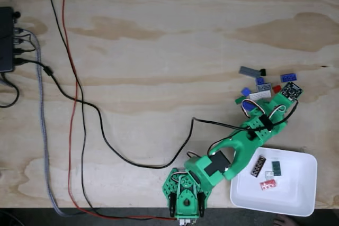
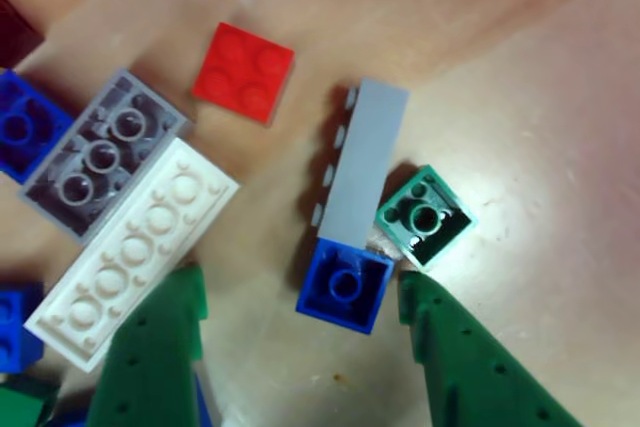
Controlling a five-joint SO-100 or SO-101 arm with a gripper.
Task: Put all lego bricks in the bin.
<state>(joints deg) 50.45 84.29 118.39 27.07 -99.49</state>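
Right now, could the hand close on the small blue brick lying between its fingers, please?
Probably yes: the hand is open, with the small blue brick between its fingers. The grey brick and teal brick touching it may get nudged.

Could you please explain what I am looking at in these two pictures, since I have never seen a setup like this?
The green machine is a small robot arm bolted at the edge of a wooden table, seen from above in the fixed view. Beside it sits a white bin already holding a few lego bricks; more bricks lie loose further up. Cables and a black box are at the left.

The other view looks down closely between the arm's two green fingers. They stand open and hold nothing. Between them lies a small blue brick, next to a grey brick on its side and a teal one. A white brick and a red one lie nearby.
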